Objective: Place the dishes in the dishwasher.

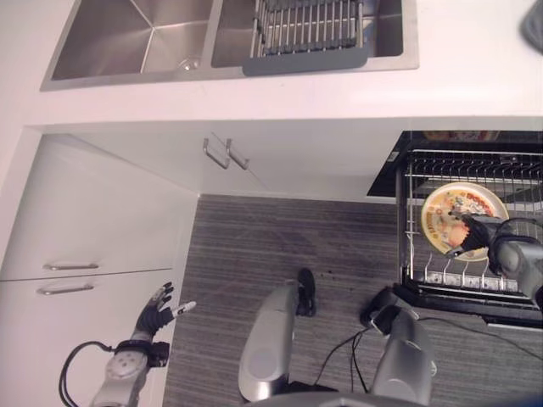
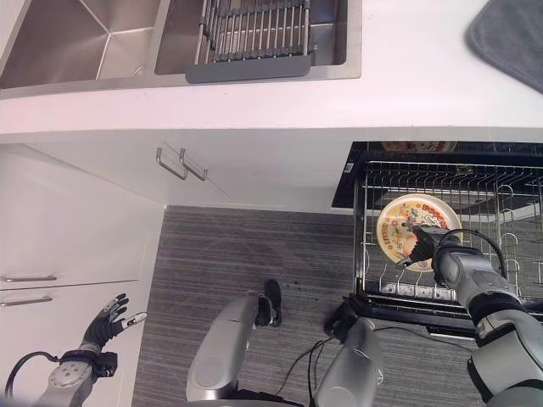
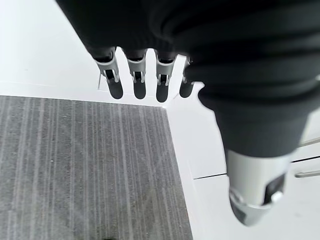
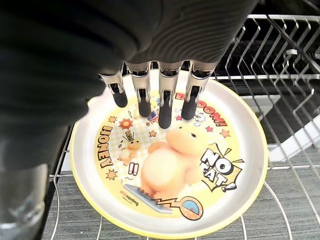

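Directly beneath the right hand [image 4: 150, 95], a yellow cartoon plate [image 4: 170, 165] lies in the dishwasher rack [image 2: 509, 195], face up toward straight, released fingers just above it, grasping nothing. Far off, the left hand [image 1: 155, 315] hangs open by the cabinet [image 1: 85, 246].

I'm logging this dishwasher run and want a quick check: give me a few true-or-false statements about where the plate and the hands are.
1. The yellow plate lies in the dishwasher rack. True.
2. The right hand is at the plate, its fingers straight over the plate's face. True.
3. The left hand carries a bowl. False: it holds nothing, open beside the white cabinets.
4. The drying rack sits on the floor. False: it sits in the sink.
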{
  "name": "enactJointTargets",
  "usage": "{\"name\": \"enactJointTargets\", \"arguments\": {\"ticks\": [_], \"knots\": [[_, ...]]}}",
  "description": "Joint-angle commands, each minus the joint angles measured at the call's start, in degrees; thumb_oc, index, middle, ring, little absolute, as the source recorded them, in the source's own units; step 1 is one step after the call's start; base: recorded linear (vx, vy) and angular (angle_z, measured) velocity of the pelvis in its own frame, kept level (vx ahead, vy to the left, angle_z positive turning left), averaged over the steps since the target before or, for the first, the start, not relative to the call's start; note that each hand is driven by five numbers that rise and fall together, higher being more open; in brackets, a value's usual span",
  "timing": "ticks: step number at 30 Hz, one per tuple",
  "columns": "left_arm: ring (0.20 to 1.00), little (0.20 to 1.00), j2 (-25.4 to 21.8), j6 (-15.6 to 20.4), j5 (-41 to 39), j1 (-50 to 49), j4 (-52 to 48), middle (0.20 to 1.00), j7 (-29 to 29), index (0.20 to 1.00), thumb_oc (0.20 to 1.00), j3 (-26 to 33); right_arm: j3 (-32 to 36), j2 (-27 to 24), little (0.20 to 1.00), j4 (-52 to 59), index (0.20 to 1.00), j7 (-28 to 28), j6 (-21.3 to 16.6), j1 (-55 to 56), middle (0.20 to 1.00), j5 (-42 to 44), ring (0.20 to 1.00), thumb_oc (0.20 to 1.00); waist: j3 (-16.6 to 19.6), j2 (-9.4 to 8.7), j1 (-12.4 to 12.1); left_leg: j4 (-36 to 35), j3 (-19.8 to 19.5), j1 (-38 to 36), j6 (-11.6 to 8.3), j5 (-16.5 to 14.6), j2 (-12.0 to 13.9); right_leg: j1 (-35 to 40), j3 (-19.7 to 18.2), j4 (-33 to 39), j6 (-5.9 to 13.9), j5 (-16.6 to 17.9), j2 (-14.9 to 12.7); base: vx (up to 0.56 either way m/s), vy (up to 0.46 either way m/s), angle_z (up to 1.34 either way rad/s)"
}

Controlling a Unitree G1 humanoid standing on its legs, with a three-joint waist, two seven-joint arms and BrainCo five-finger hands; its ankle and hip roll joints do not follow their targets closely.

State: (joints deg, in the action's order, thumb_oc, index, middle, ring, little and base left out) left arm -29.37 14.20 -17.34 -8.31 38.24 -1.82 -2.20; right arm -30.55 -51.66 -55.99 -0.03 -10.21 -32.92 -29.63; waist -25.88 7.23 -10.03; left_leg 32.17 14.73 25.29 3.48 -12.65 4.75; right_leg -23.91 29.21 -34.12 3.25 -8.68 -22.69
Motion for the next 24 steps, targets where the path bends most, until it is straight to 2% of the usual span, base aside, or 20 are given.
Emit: {"name": "enactJointTargets", "arguments": {"ticks": [1,7,8,10,12,13,14,15,17,18,19,20,21,22,24], "knots": [[1.0,1.0,-3.1,-0.9,-0.9,-0.6,-1.1,1.0,1.9,1.0,1.0,-0.2,1.7,-0.4,1.0,-2.8,1.0,2.2,0.8,-1.3,1.0,6.3,1.0,1.0,0.8,-0.73,-1.9,-5.6,1.3,-4.8,-4.27,-0.7,2.8,-2.1,-2.3,-2.9,6.34,-1.6,-5.0,0.0,0.0,0.0],[1.0,1.0,-1.7,-1.1,-1.2,-2.3,-2.3,1.0,2.3,1.0,1.0,-0.3,10.2,0.4,1.0,1.1,1.0,-1.8,-0.9,1.9,1.0,21.4,1.0,1.0,0.8,-1.06,-1.0,-6.6,1.3,-5.8,-4.37,0.0,2.8,-0.9,-2.6,-1.8,6.09,-1.2,-4.0,0.01,0.035,0.0],[1.0,1.0,-1.4,-1.1,-1.2,-2.7,-2.6,1.0,2.6,1.0,1.0,-0.3,11.8,0.3,1.0,2.7,1.0,0.1,-0.4,2.7,1.0,25.6,1.0,1.0,0.9,-1.21,-0.7,-6.8,1.2,-6.1,-4.38,0.1,2.9,-0.7,-2.7,-1.6,6.03,-1.2,-3.8,0.02,0.045,-0.01],[1.0,1.0,-0.6,-0.6,-1.7,-3.7,-2.3,1.0,3.4,1.0,1.0,-0.5,18.4,0.6,1.0,7.6,1.0,0.5,0.5,4.9,1.0,37.8,1.0,1.0,0.9,-1.7,0.3,-7.3,1.3,-6.7,-4.62,0.3,3.1,-0.2,-3.2,-1.1,5.74,-1.1,-3.0,0.04,0.077,-0.01],[1.0,1.0,0.0,0.1,-1.7,-4.4,-1.9,1.0,3.7,1.0,1.0,0.0,22.0,1.0,1.0,11.2,1.0,0.3,1.4,6.8,1.0,41.6,1.0,1.0,0.9,-2.06,0.9,-7.7,1.5,-7.0,-4.7,0.5,3.2,-0.1,-3.8,-0.7,5.69,-0.9,-2.5,0.03,0.064,-0.02],[1.0,1.0,0.5,0.5,-1.8,-5.0,-1.7,1.0,4.1,1.0,1.0,0.1,24.7,1.3,1.0,15.0,1.0,-0.2,3.0,8.6,1.0,44.0,1.0,1.0,0.9,-2.43,1.5,-7.7,1.6,-7.2,-4.77,0.5,3.4,-0.1,-4.1,-0.7,5.59,-0.9,-2.2,0.02,0.092,-0.04],[1.0,1.0,1.4,0.5,-1.8,-5.5,-1.7,1.0,5.2,1.0,1.0,0.1,28.7,1.4,1.0,18.5,1.0,-1.3,6.4,11.2,1.0,45.7,1.0,1.0,0.9,-2.9,2.3,-8.0,1.9,-7.5,-4.81,0.6,3.6,0.0,-4.7,-0.5,5.45,-0.9,-1.6,0.02,0.11,-0.09],[1.0,1.0,1.9,0.4,-1.4,-5.7,-1.7,1.0,5.5,1.0,1.0,0.4,31.1,1.3,1.0,19.6,1.0,-2.7,6.6,12.5,1.0,49.7,1.0,1.0,0.8,-3.13,2.7,-8.1,2.0,-7.6,-4.82,0.7,3.7,0.0,-5.1,-0.5,5.33,-0.9,-1.3,0.01,0.108,-0.09],[1.0,1.0,2.8,0.1,-1.5,-5.7,-1.5,1.0,6.7,1.0,1.0,0.4,38.6,4.3,1.0,26.9,1.0,-4.8,10.5,15.3,1.0,56.6,1.0,1.0,0.8,-4.02,4.1,-8.8,2.7,-8.3,-4.86,0.9,4.3,0.1,-5.9,-0.5,5.12,-1.2,-0.3,0.03,0.094,-0.16],[1.0,1.0,3.5,0.1,-1.3,-5.6,-1.2,1.0,7.5,1.0,1.0,0.6,41.6,6.0,1.0,29.9,1.0,-6.3,12.6,16.8,1.0,57.4,1.0,1.0,0.9,-4.57,4.8,-9.1,3.0,-8.5,-4.86,1.0,4.6,0.0,-6.4,-0.5,5.17,-1.3,0.1,0.04,0.086,-0.27],[1.0,1.0,4.0,-0.1,-1.0,-5.4,-1.1,1.0,8.1,1.0,1.0,0.8,43.0,7.1,1.0,31.7,1.0,-7.2,15.6,17.7,1.0,56.9,1.0,1.0,0.9,-4.98,5.3,-9.4,3.3,-8.7,-4.81,1.2,4.9,0.0,-6.6,-0.5,5.19,-1.2,0.3,-0.05,0.058,-0.32],[1.0,1.0,4.4,-0.1,-1.0,-5.2,-1.0,1.0,8.9,1.0,1.0,0.5,43.8,7.5,1.0,33.7,1.0,-7.5,17.1,18.9,1.0,56.3,1.0,1.0,0.8,-5.38,5.7,-10.4,4.0,-8.4,-4.37,2.8,5.1,-0.2,-6.1,0.7,4.42,0.3,0.7,-0.01,0.046,-0.26],[1.0,1.0,5.2,0.2,-0.8,-5.0,-0.7,1.0,9.9,1.0,1.0,0.6,44.9,8.2,1.0,36.8,1.0,-7.7,18.8,20.7,1.0,57.8,1.0,1.0,0.9,-5.88,6.2,-10.8,3.7,-9.2,-4.9,2.1,5.3,0.2,-6.8,0.7,5.3,-0.4,1.2,-0.08,0.036,-0.25],[1.0,1.0,5.6,0.3,-0.9,-4.9,-0.7,1.0,10.6,1.0,1.0,0.8,46.0,9.2,1.0,39.5,1.0,-7.4,20.3,22.2,1.0,59.1,1.0,1.0,0.9,-6.35,6.6,-12.0,4.3,-9.0,-4.49,3.8,5.4,0.2,-6.3,2.2,4.59,1.1,1.6,-0.01,0.048,-0.25],[1.0,1.0,6.9,1.1,-0.8,-5.3,0.0,1.0,11.7,1.0,1.0,1.6,48.4,12.6,1.0,45.5,1.0,-6.3,21.5,26.7,1.0,60.5,1.0,1.0,1.4,-7.45,7.7,-14.5,4.7,-10.4,-4.62,4.9,5.3,1.7,-6.8,5.0,5.1,2.2,2.9,-0.03,0.041,-0.26]]}}
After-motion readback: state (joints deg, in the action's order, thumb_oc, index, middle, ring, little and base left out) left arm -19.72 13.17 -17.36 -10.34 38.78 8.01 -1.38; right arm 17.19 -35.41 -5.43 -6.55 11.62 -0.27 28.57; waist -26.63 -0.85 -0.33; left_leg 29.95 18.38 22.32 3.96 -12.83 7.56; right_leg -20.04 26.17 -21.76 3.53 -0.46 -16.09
